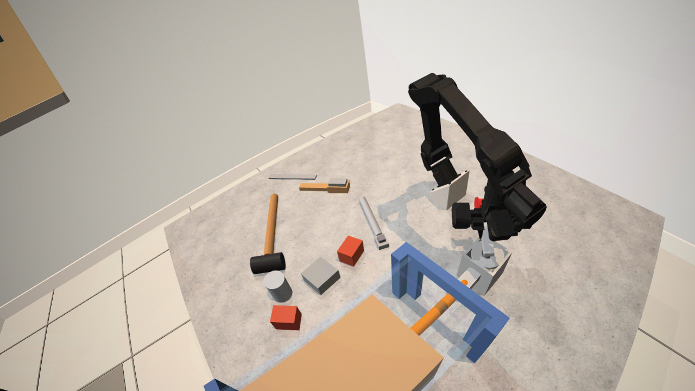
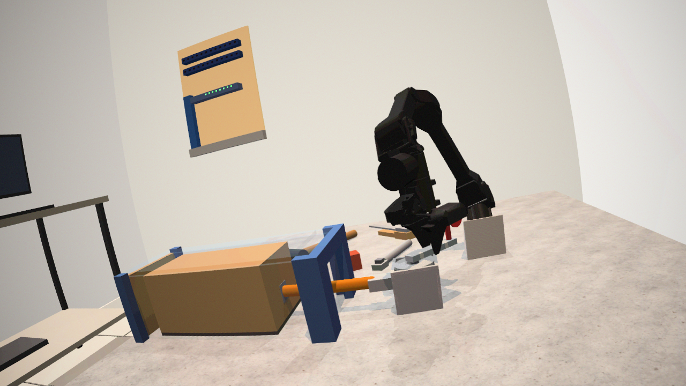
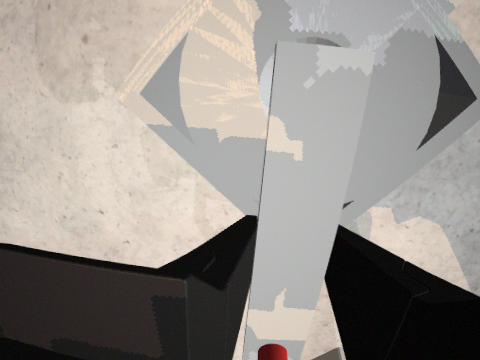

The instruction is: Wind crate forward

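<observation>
The winch handle, a grey bar [image 1: 487, 246] [image 2: 448, 244] [image 3: 310, 175] with a red knob [image 1: 478, 201] [image 2: 448, 232] [image 3: 272, 352], lies level across the top of the winch [image 1: 496, 273] [image 2: 417, 290] [image 3: 215, 160]. My gripper [image 2: 435, 251] [image 3: 288, 231] is shut on the bar, between winch and knob. The bar hides the winch hole and key. An orange strap [image 1: 430, 315] [image 2: 352, 284] runs from the winch to the tan crate [image 1: 349, 340] [image 2: 215, 302]. The crate sits flat in the clear cubby, with a gap between its front and the blue steel frame [image 1: 437, 272] [image 2: 316, 297].
A mallet [image 1: 267, 263], a grey-handled tool [image 1: 370, 217], a wooden-handled tool [image 1: 314, 186] and a thin strip [image 1: 292, 176] lie left of the arm. Two red blocks [image 1: 347, 252] [image 1: 283, 316], a grey block [image 1: 318, 274] and a cylinder [image 1: 278, 288] stand beside the cubby.
</observation>
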Motion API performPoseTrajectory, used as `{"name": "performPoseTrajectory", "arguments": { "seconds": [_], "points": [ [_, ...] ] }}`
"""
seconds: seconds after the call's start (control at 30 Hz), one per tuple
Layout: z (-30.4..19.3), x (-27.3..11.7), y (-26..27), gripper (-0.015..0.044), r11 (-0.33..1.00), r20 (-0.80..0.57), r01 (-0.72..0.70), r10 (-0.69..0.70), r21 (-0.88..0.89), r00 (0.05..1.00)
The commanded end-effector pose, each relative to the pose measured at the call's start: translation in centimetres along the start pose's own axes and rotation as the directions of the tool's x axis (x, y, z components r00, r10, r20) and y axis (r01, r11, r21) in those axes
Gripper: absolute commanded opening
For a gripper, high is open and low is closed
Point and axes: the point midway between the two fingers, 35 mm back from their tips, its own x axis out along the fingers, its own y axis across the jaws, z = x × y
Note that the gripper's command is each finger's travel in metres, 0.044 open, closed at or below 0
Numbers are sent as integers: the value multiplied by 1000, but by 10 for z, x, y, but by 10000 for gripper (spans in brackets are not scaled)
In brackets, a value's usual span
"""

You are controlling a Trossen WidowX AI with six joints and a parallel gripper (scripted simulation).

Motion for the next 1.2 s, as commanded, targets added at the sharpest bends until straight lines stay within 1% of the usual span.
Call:
{"name": "performPoseTrajectory", "arguments": {
  "seconds": [0.0,0.27,0.4,0.67,0.8,1.1,1.17],
  "points": [
    [1,4,-2,0,999,-9,2,-2,-47,1000],
    [1,4,-2,0,999,-9,2,-3,-50,1000],
    [0,4,0,0,1000,-8,-1,1,-7,1000],
    [0,4,0,0,1000,-8,-1,1,-7,1000],
    [0,4,2,0,999,-7,-5,5,39,1000],
    [0,4,2,0,999,-7,-6,6,44,1000],
    [1,4,4,0,996,-6,-9,9,84,1000]
  ]
}}
